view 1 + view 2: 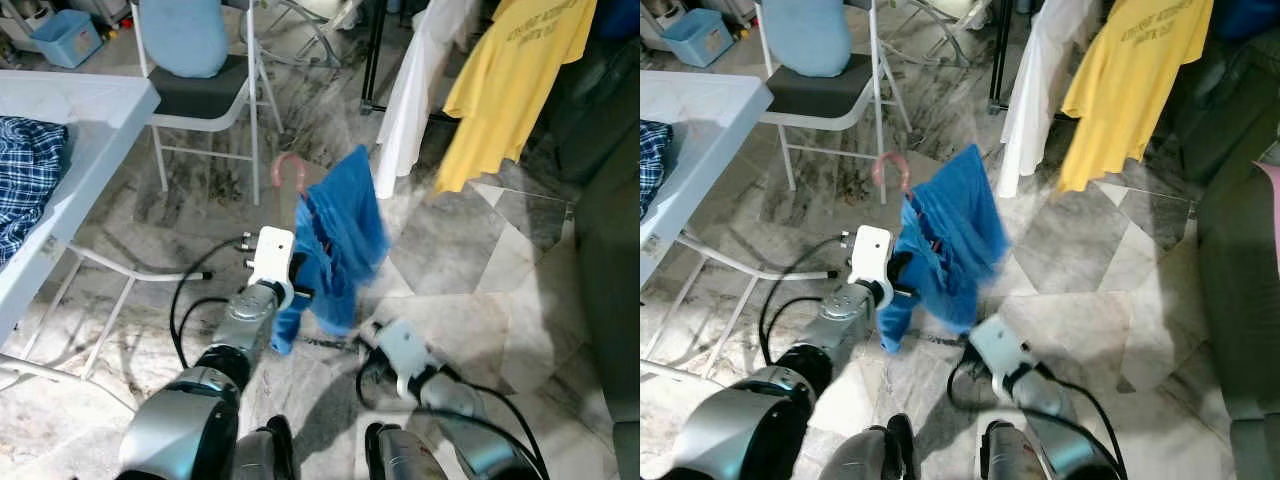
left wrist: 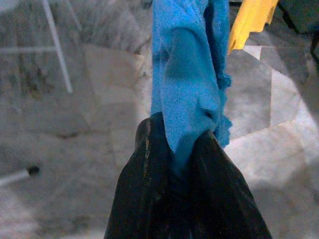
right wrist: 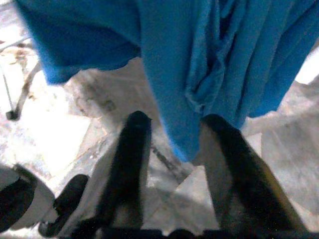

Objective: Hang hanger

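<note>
While a white table (image 1: 90,110) with a blue plaid cloth (image 1: 25,175) stood at the far left and a white folding chair (image 1: 205,95) holding a pale blue cushion (image 1: 185,35) stood just beyond it, the left gripper (image 2: 182,149) was raised over the marble floor (image 1: 470,250), its two black fingers (image 2: 137,169) pinched on the blue garment (image 1: 335,240). That garment hung from a pink hanger (image 1: 288,170), whose hook rose just above the cloth, in the air in front of the chair. Lower and to the right, the right gripper (image 3: 174,134) sat just under the garment's hem with its fingers spread apart, gripping nothing. Farther right, a white shirt (image 1: 420,80) and a yellow T-shirt (image 1: 515,75) hung side by side.
</note>
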{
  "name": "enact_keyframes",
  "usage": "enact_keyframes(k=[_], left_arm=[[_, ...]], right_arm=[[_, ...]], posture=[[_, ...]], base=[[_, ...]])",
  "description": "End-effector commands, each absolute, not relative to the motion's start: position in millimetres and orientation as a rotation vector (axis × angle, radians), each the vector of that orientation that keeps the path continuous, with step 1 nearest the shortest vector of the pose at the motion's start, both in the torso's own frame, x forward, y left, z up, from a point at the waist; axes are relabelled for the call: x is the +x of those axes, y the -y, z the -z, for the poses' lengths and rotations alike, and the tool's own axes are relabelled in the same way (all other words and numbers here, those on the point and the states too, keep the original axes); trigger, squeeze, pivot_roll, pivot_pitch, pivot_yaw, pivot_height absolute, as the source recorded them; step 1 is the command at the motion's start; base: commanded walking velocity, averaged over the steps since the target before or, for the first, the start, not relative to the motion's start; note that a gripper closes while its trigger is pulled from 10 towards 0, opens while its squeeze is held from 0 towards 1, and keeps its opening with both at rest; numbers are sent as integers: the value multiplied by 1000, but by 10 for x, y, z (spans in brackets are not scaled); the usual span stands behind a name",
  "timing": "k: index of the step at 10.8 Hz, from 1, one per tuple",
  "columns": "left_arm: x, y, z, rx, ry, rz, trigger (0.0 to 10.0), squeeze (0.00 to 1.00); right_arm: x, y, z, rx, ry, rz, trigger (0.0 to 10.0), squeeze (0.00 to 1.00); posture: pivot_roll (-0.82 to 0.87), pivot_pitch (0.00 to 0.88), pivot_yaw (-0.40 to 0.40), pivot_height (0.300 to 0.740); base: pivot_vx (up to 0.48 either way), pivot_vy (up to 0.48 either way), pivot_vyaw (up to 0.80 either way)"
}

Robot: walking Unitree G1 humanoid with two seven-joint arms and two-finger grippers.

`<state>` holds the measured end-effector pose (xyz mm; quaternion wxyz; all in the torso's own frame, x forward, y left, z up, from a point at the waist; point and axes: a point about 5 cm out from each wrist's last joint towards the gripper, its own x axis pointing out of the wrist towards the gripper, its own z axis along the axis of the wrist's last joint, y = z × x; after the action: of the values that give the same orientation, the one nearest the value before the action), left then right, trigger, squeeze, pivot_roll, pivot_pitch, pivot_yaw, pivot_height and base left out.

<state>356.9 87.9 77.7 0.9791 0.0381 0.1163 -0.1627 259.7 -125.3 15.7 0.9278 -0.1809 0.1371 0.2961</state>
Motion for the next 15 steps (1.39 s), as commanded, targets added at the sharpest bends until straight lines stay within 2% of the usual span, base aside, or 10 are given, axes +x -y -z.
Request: enact_keyframes(k=[1, 3, 4, 7, 9, 11, 13, 15], left_arm=[[3597, -905, -856, 162, -177, 389, 0, 0], [3571, -973, -840, 241, -172, 498, 0, 0], [3494, -1187, -737, 341, -192, 559, 0, 0], [3286, -1358, -547, 520, -205, 720, 0, 0], [3200, -1351, -517, 646, -179, 856, 0, 0], [3178, -1290, -575, 673, -107, 930, 0, 0], [3161, -1128, -764, 686, 72, 1058, 0, 0], [3155, -1068, -826, 705, 123, 1109, 0, 0]], right_arm=[[2527, 1294, -177, -402, -261, -670, 10000, 1000], [2498, 1502, -290, -429, -249, -690, 10000, 1000], [2497, 1744, -460, -495, -204, -643, 10000, 1000], [2534, 2004, -653, -625, -195, -665, 10000, 1000], [2632, 2134, -875, -700, -165, -664, 10000, 1000], [2737, 2176, -1034, -742, -128, -666, 10000, 1000], [2772, 2171, -1134, -740, -126, -717, 10000, 1000], [2776, 2162, -1164, -762, -131, -752, 10000, 1000]], posture=[[-254, 175, 108, 740], [-290, 187, 118, 740], [-291, 203, 113, 740], [-289, 212, 103, 740], [-273, 209, 91, 740], [-270, 206, 86, 740], [-271, 215, 90, 740], [-278, 215, 98, 740]], base=[[0, 0, 0], [0, 0, 0], [0, 0, 0], [0, 0, 0], [0, 0, 0], [0, 0, 0], [0, 0, 0], [0, 0, 0]])
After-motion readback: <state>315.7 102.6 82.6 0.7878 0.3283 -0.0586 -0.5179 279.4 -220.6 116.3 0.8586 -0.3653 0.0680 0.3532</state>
